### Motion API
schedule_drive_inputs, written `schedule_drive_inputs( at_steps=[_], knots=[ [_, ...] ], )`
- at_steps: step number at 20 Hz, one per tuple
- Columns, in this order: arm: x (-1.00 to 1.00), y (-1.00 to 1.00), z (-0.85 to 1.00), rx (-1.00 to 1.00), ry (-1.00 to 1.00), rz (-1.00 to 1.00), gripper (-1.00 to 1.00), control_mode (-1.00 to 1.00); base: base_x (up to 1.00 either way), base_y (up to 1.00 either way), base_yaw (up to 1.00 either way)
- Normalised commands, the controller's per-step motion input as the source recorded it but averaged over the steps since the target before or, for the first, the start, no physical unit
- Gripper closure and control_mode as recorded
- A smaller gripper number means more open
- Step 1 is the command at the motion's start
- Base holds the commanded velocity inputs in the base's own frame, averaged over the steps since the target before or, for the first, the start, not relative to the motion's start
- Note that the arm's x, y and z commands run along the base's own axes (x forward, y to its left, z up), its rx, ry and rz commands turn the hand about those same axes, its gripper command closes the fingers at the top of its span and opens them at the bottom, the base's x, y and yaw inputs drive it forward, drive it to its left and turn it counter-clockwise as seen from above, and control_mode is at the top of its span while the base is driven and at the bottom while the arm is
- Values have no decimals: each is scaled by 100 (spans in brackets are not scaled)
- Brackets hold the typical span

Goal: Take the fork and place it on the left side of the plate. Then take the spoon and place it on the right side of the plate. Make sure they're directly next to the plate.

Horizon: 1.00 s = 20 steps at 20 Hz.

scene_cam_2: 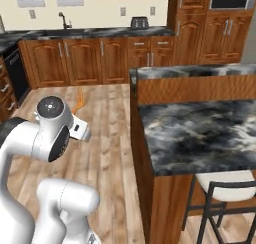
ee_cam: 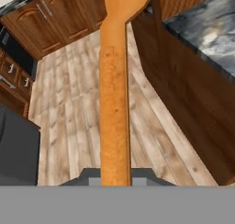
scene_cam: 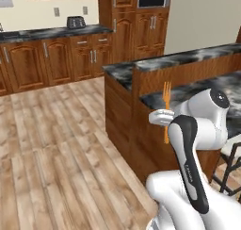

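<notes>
Right up against your hand camera runs the fork (ee_cam: pixel 114 108), its orange handle stretching from the bottom edge up the middle of the picture, with the wooden floor (ee_cam: pixel 69 126) far below it. Your gripper (scene_cam: pixel 162 117) is clamped tight on that handle, so you're carrying the fork in the air. From the left base view you see it standing upright, tines up, out past the corner of the dark marble counter (scene_cam: pixel 188 99), over the floor, not over the worktop. The right base view catches just an orange sliver of it (scene_cam_2: pixel 78 104) peeking beyond the arm's big joint.

How far along are you? My read is early in the first half: the fork is lifted and in hand, but it isn't set down anywhere yet. The plate and the spoon aren't anywhere I can point to from these angles, so placing the fork to the plate's left is ahead of you, and the whole spoon half looks untouched.

Counting up: one fork, held. One two-level counter island in front of you. One stool (scene_cam_2: pixel 220 188) tucked at its near side. One toaster (scene_cam: pixel 76 22) on the far worktop along the wall.
</notes>
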Motion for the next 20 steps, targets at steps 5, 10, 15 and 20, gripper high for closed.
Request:
schedule_drive_inputs(
  at_steps=[5, 10, 15, 20],
  knots=[
    [0, 0, 0, 0, 0, 0, 100, 100, 4, -89, 10],
    [0, 0, 0, 0, 0, 0, 100, 100, 6, -100, 11],
    [0, 0, 0, 0, 0, 0, 100, 100, 8, -100, 10],
    [0, 0, 0, 0, 0, 0, 100, 100, 22, -100, 10]
  ],
)
